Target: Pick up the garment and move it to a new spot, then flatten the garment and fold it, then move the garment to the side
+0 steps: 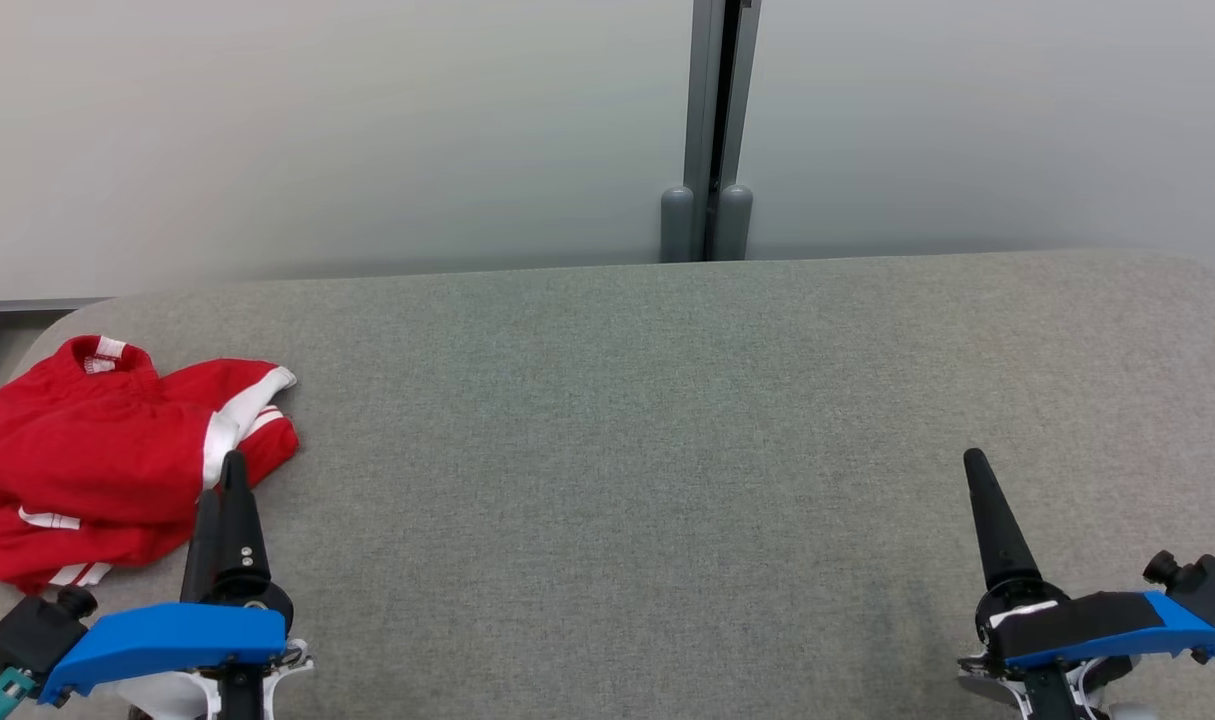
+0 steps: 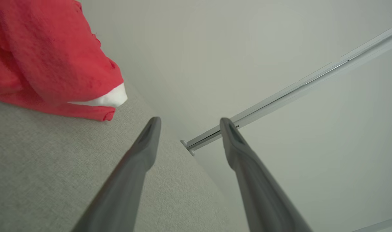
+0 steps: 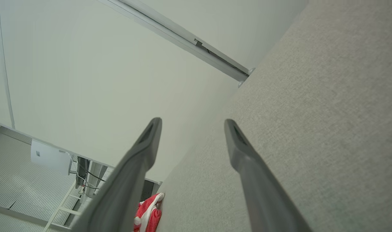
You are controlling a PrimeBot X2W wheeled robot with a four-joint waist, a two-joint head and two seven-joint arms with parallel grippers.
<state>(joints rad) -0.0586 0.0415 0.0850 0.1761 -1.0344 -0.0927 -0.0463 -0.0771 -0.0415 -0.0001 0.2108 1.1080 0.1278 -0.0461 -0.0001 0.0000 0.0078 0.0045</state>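
A red garment (image 1: 97,450) with white stripes and cuffs lies crumpled at the left end of the grey fabric table (image 1: 647,480). My left gripper (image 1: 225,480) stands at the lower left, its fingertips right by the garment's right edge. In the left wrist view the left gripper (image 2: 189,124) is open with nothing between its fingers, and the garment (image 2: 50,61) lies up and to the left of them. My right gripper (image 1: 977,465) hovers at the lower right, far from the garment. The right wrist view shows the right gripper (image 3: 192,124) open and empty, with the garment (image 3: 147,214) small in the distance.
A pale wall with a grey vertical post (image 1: 712,130) runs behind the table's far edge. The table's left end curves off just beyond the garment. Beyond the table, a white box (image 3: 50,156) and cables show in the right wrist view.
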